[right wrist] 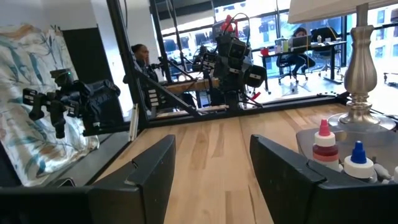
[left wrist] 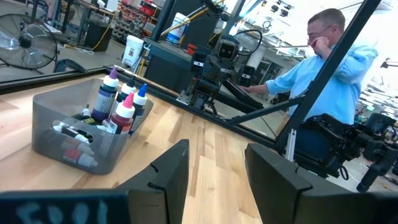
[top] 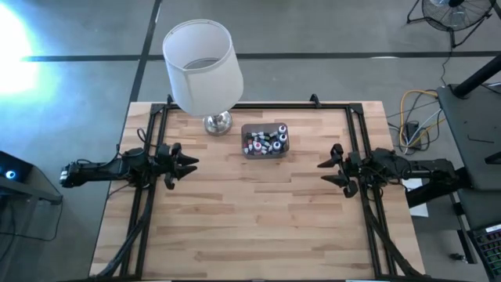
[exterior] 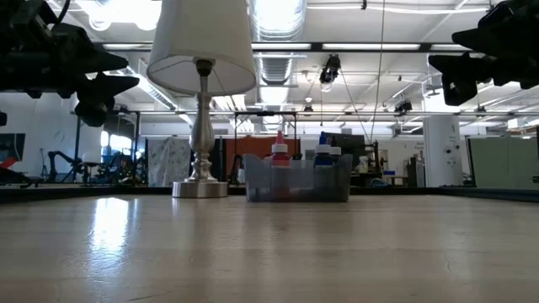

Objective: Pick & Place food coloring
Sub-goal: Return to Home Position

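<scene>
Several small food coloring bottles [top: 264, 141] with red, blue, dark and whitish bodies stand and lie inside a translucent grey plastic box [top: 247, 150] on the far middle of the table; they also show in the left wrist view [left wrist: 121, 106] and the right wrist view [right wrist: 339, 157]. My left gripper [top: 192, 163] hovers open above the table's left side, left of the box. My right gripper [top: 321, 168] hovers open above the right side, right of the box. Both are raised well above the tabletop in the low view.
A white-shaded lamp [top: 202, 64] stands on its chrome base [top: 218, 122] just left of the box at the far edge. A black frame [top: 356, 125] borders the table. A person in a blue shirt [left wrist: 323, 74] stands beyond the table. Bare wood lies between the grippers.
</scene>
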